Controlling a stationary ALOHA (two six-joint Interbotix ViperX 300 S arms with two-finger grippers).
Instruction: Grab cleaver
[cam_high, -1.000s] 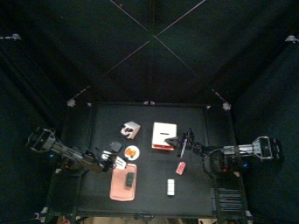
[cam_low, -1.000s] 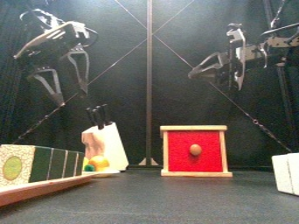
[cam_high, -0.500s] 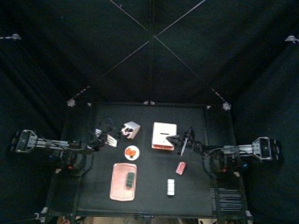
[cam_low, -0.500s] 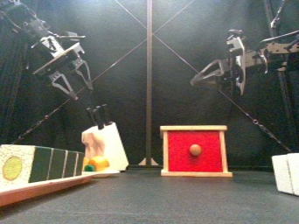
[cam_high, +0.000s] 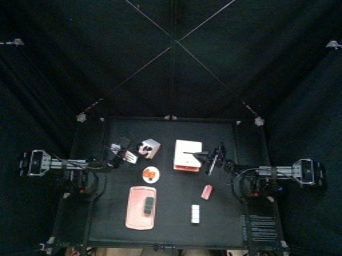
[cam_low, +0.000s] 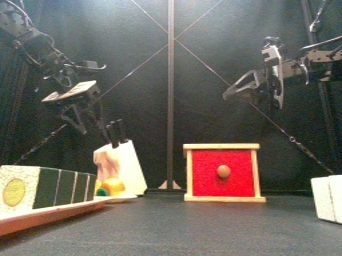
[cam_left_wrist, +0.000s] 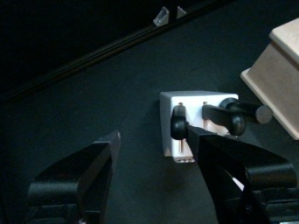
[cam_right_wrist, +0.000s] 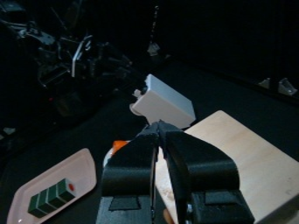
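At the front edge of the table, the front view shows a pink tray (cam_low: 47, 213) low at the left holding dark green blocks (cam_low: 60, 186), and a white block (cam_low: 327, 197) at the far right. Only the top view shows the tray's full shape and a small white piece (cam_high: 195, 214) beside it.

Farther back stands a white knife block (cam_low: 122, 170) with black handles (cam_low: 112, 131) rising from its top. One of these would be the cleaver, though which cannot be told. A yellow and green object (cam_low: 110, 187) sits at the block's foot. To the right stands a red box with a pale wooden frame (cam_low: 223, 172), a knob at the middle of its face.

The left gripper (cam_low: 76, 108) hangs just above and to the left of the knife block, not touching it. Its own wrist view shows what the others cannot: the two jaws spread wide with nothing between them, and the knife block (cam_left_wrist: 193, 131) seen beyond the gap, three black handles (cam_left_wrist: 177, 124) on top, a pale wooden box (cam_left_wrist: 278, 74) beside it.

The right gripper (cam_low: 269, 84) hovers high on the right, above the red box. Its wrist view shows the jaws pressed together, empty, over the wooden box top (cam_right_wrist: 251, 166), with the knife block (cam_right_wrist: 167, 98) and left arm (cam_right_wrist: 70, 54) beyond.
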